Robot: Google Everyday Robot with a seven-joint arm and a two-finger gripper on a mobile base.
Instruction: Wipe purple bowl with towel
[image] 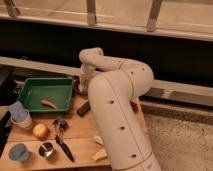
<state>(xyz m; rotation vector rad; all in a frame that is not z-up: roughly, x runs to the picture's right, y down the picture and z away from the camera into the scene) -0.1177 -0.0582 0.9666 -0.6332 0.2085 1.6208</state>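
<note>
My white arm (117, 100) fills the middle of the camera view, bending down over the wooden table (82, 142). The gripper (80, 86) is mostly hidden behind the arm's wrist, low at the right rim of the green tray (30, 84). A pale purple-blue bowl-like thing (18, 112) sits on a white cup at the table's left edge, well left of the gripper. I see no towel that I can name for certain.
The green tray holds an orange-red carrot-like piece (48, 104). A dark block (83, 108) lies right of the tray. An orange fruit (40, 131), a black-handled tool (63, 141), a metal cup (46, 149), a blue cup (17, 152) and a yellow piece (100, 153) lie at the front.
</note>
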